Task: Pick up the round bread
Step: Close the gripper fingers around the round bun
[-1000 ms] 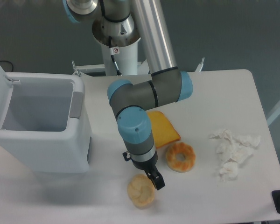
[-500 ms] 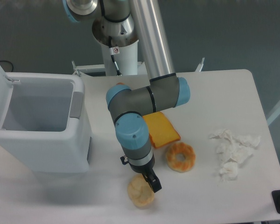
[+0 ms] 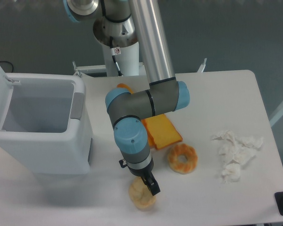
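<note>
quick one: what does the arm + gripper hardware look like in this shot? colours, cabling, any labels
The arm has a silver-grey metal tube, dark grey joint housings and light blue round end caps. The wrist section narrows to a dark grey collar. The gripper is small and black; only one finger shows clearly. A thin black cable runs down the white mounting post, beside a small red-and-white sticker. No other markings legible.
</note>
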Controlling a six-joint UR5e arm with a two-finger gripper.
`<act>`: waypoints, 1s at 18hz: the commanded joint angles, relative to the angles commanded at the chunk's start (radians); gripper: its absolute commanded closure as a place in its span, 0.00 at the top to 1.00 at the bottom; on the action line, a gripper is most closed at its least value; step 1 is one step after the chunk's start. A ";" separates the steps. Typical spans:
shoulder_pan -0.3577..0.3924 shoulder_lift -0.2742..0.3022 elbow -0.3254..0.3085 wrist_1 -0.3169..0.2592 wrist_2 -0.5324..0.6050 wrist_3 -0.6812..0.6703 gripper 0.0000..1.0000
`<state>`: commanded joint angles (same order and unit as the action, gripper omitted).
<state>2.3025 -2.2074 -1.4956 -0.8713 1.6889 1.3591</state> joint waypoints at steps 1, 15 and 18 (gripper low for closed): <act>-0.002 -0.003 -0.002 0.000 0.002 -0.002 1.00; -0.011 -0.018 0.005 0.000 0.005 -0.011 0.96; -0.011 -0.020 0.006 0.002 0.005 -0.018 0.89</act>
<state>2.2918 -2.2273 -1.4895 -0.8698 1.6935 1.3407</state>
